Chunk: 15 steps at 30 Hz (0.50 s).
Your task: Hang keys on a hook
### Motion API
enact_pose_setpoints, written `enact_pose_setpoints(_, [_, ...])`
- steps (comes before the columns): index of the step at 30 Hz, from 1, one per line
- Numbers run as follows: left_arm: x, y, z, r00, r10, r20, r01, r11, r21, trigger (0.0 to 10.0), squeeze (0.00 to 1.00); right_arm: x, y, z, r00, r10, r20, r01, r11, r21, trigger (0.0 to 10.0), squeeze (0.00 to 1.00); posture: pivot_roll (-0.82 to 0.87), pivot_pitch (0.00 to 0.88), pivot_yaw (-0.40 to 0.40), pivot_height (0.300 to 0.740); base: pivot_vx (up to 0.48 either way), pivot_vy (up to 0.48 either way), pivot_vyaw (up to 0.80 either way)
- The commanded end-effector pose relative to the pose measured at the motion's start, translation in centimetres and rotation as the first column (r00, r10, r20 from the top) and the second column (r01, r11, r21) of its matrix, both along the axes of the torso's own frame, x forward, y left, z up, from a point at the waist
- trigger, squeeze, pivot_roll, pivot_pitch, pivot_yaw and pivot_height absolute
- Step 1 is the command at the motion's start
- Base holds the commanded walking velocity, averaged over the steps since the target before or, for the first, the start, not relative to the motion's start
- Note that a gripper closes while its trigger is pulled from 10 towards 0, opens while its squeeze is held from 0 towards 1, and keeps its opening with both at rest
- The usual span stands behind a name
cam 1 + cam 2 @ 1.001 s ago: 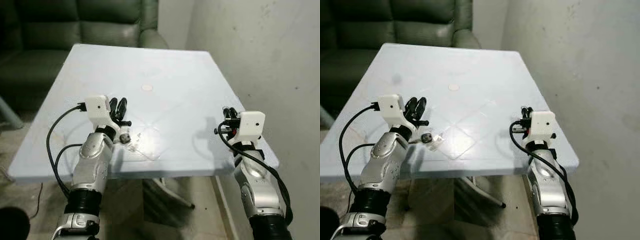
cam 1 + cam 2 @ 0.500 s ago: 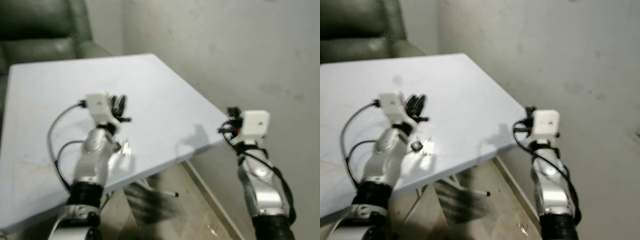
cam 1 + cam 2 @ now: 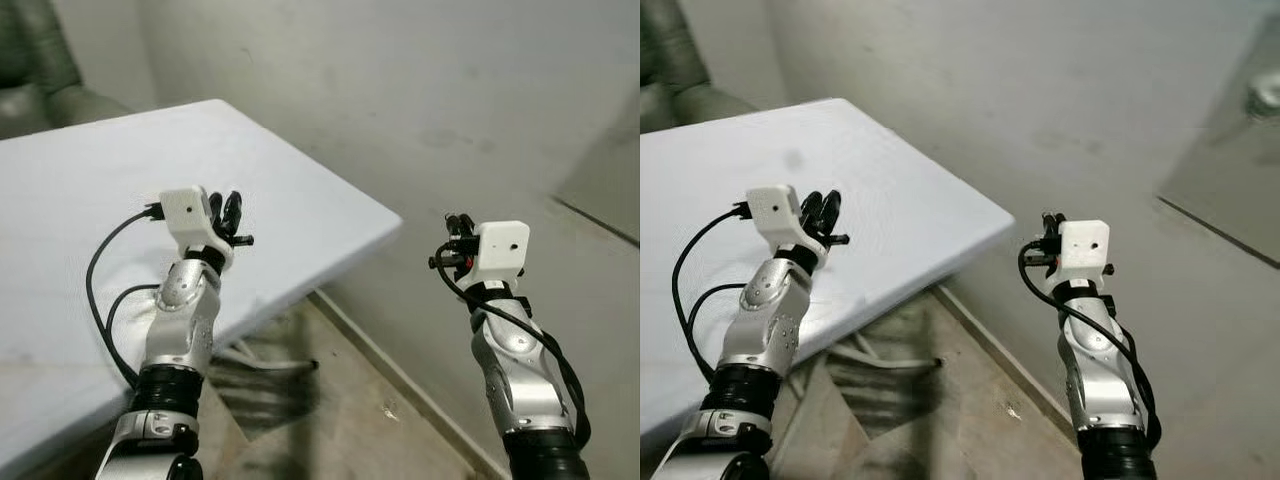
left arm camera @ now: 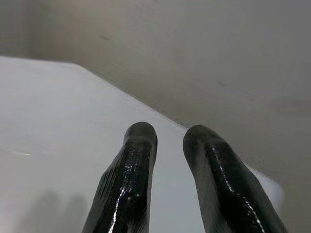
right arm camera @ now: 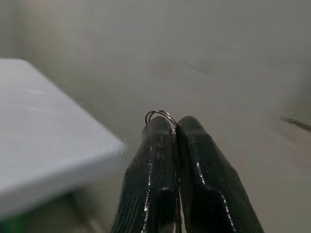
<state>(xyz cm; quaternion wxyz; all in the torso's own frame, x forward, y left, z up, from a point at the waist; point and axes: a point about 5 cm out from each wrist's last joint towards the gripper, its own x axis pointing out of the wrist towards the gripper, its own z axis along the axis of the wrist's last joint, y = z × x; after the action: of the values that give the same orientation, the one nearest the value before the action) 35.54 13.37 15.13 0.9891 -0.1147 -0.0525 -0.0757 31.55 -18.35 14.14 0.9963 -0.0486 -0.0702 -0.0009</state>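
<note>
My right gripper (image 5: 167,124) is shut on a thin metal key ring (image 5: 161,114), whose loop pokes out just above the fingertips. In the head views the right gripper (image 3: 455,225) is held up in front of a plain grey wall (image 3: 400,80), off the table's right edge. A hook can be made out on the wall. My left gripper (image 3: 228,208) is raised over the pale blue table (image 3: 90,190), near its front right edge. Its fingers (image 4: 141,141) stand a little apart with nothing between them.
The table's corner (image 3: 395,215) juts toward the wall, with its metal legs (image 3: 270,365) on the bare floor below. A dark green sofa (image 3: 40,70) stands at the far left. A darker panel with a round hook (image 3: 1265,95) is on the wall at the right.
The camera has swung to the right, so the table and sofa slid left and the wall came into view. The left arm barely moved and the right arm shifted to the right; the right gripper stays shut.
</note>
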Motion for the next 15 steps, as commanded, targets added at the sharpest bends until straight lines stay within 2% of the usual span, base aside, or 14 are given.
enact_pose_setpoints(1, [-0.3, -0.3, 0.2, 0.999, -0.038, 0.02, 0.037, 0.998, 0.05, 10.0, 0.0, 0.0, 0.2, 0.7, 1.0, 0.008, 0.027, -0.008, 1.0, 0.005, 10.0, 0.0, -0.12, 0.0, -0.041, 0.74, 0.0, 0.0, -0.76])
enact_pose_setpoints(13, [-1.2, -1.3, -0.7, 0.996, -0.088, -0.005, 0.088, 0.995, 0.055, 10.0, 0.0, -0.9, -0.2, -0.2, 1.0, -0.009, 0.011, 0.009, 1.0, -0.002, 10.0, 0.0, -0.12, 0.0, -0.029, 0.74, 0.0, 0.0, -0.75])
enact_pose_setpoints(15, [-1.3, -1.8, -0.7, 0.994, -0.113, -0.011, 0.113, 0.992, 0.054, 10.0, 0.0, -1.1, -0.2, -0.1, 1.0, -0.014, 0.024, 0.014, 1.0, 0.0, 10.0, 0.0, -0.12, 0.0, -0.029, 0.74, 0.0, 0.0, 0.0])
